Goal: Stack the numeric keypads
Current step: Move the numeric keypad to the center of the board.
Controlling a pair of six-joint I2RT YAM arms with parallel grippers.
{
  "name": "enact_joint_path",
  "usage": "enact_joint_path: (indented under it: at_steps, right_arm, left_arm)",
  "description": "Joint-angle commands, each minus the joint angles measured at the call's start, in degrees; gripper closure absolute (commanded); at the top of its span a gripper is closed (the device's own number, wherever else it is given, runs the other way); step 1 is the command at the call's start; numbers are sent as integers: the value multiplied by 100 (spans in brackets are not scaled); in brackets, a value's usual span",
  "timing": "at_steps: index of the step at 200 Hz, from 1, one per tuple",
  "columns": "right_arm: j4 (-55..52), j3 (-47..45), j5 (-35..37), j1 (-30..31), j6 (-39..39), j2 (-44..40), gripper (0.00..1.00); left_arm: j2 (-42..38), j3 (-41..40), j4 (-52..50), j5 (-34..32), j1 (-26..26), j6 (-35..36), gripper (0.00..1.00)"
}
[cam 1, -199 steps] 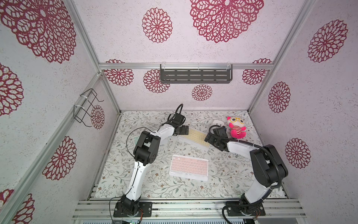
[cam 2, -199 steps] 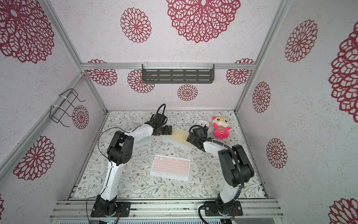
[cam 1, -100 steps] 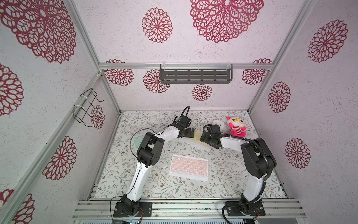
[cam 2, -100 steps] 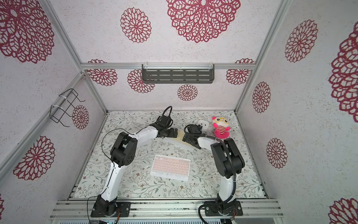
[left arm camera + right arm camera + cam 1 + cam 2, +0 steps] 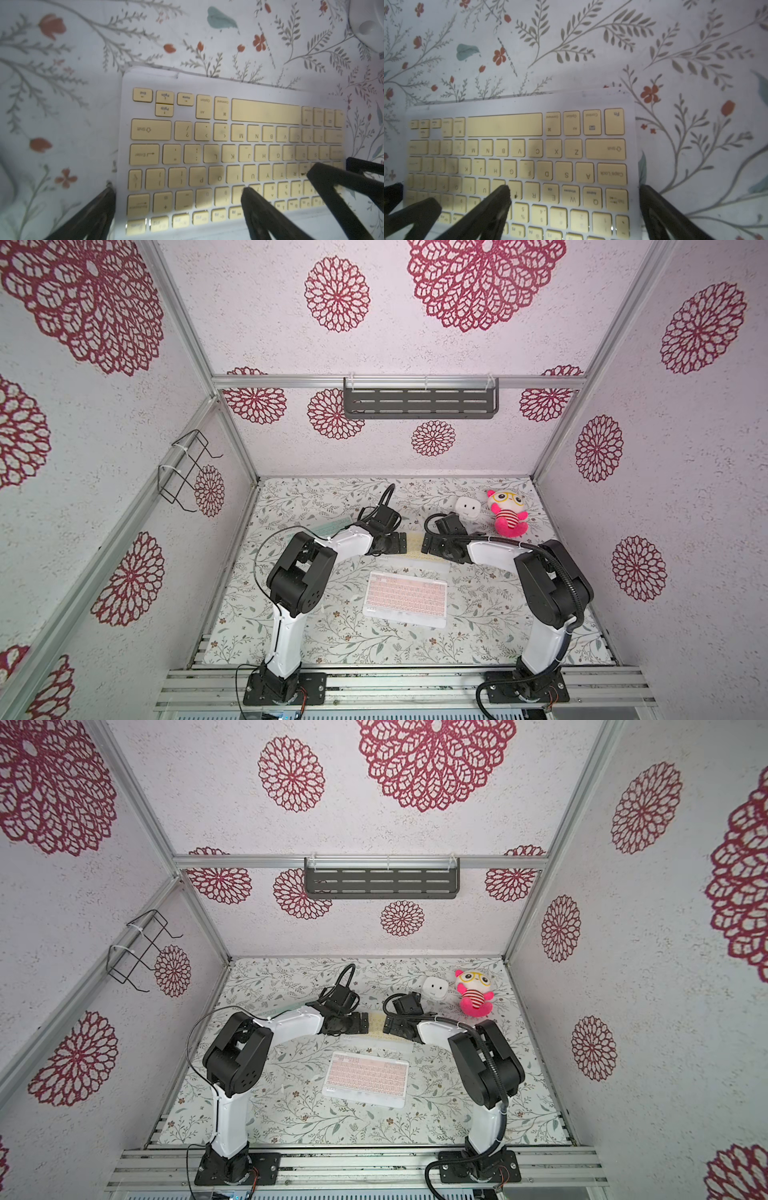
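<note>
The yellow keypad (image 5: pixel 414 546) (image 5: pixel 376 1021) lies at the back middle, mostly covered by both grippers. My left gripper (image 5: pixel 400 543) (image 5: pixel 178 188) is open over one end of the yellow keypad (image 5: pixel 228 149), one finger (image 5: pixel 99 207) off its short edge, the other over the keys. My right gripper (image 5: pixel 428 546) (image 5: pixel 575 188) is open over the opposite end of that keypad (image 5: pixel 529 155) in the same way. The pink keypad (image 5: pixel 406 598) (image 5: pixel 365 1079) lies flat front of centre. A strip of the mint green keypad (image 5: pixel 328 526) shows behind my left arm.
A small white cube gadget (image 5: pixel 466 508) and a pink plush toy (image 5: pixel 508 515) stand at the back right, close behind my right wrist. A dark shelf (image 5: pixel 419 403) hangs on the back wall and a wire basket (image 5: pixel 187 472) on the left wall.
The left gripper has moved toward the front and the right one slightly inward over the yellow keypad, covering more of it. Both stay open. The pink keypad has not moved.
</note>
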Motion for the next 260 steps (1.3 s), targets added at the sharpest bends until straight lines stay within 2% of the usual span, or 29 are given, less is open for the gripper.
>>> enact_joint_path:
  at_steps: [1, 51, 73, 98, 188, 225, 260]
  right_arm:
    - [-2, 19, -634, 208, -67, -129, 1]
    - [-999, 622, 389, 199, -258, -1, 1]
    - [-1212, 768, 727, 190, -323, 17, 1]
    - [-1254, 817, 796, 182, -322, 92, 1]
    - [-1391, 944, 411, 235, -138, 649, 1]
    - [-1185, 1001, -25, 440, -309, 634, 1]
    - [-709, 755, -705, 507, -332, 241, 1]
  left_arm:
    - [-132, -366, -17, 253, -283, -545, 3]
    - [-217, -211, -573, -721, -275, -495, 3]
    - [-43, 14, -752, -803, -276, -408, 3]
    - [84, 96, -759, -738, -270, -427, 3]
    - [98, 27, -444, -265, -257, -500, 3]
    - [103, -104, -53, 240, -256, -582, 2]
    - [35, -167, 143, 462, -261, -605, 3]
